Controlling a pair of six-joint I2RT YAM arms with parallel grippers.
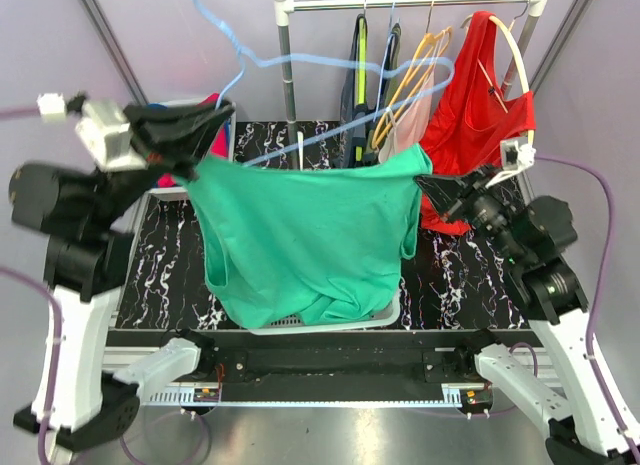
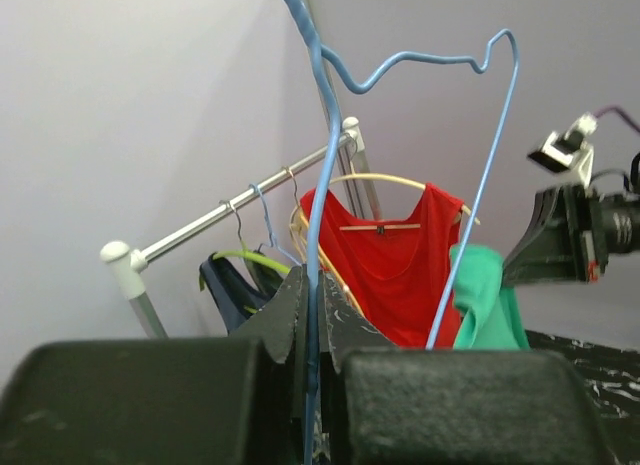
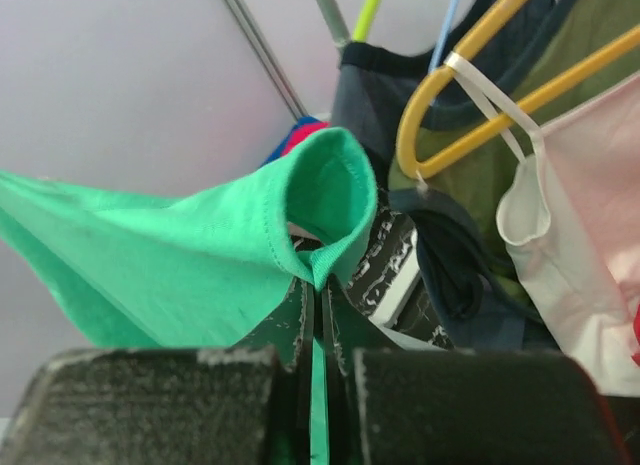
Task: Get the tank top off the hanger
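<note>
1. Two end effectors in play here, and both are clamped tight. The left end effector (image 2: 315, 295) is clenched on the wire of the blue hanger (image 2: 322, 135). In the left wrist view the wire runs straight up from between its fingers.
2. The right end effector (image 3: 320, 300) is pinching an edge of the green tank top (image 1: 300, 245). In its wrist view the fabric curls in a loop just past the fingertips.
3. The tank top is stretched out in midair between the two arms, above the marbled black counter (image 1: 455, 280). One upper corner sits right at the left end effector and the other at the right one.
4. Honestly can't tell whether that left corner is pinched along with the wire or just hanging on the hanger.
5. The hem droops down into a white tray (image 1: 388, 313) in the middle of the counter.
6. The hanger is tilted, with its hook up high toward the top left of the overhead view. Its long wire crosses in front of the clothes rack (image 1: 410, 2).
7. On the rack behind there's a red top (image 1: 470, 105), a pale pink garment (image 1: 405, 135) and a dark garment (image 1: 355, 115).
8. Some red and blue fabric (image 1: 218, 143) pokes out just behind the left end effector.
</note>
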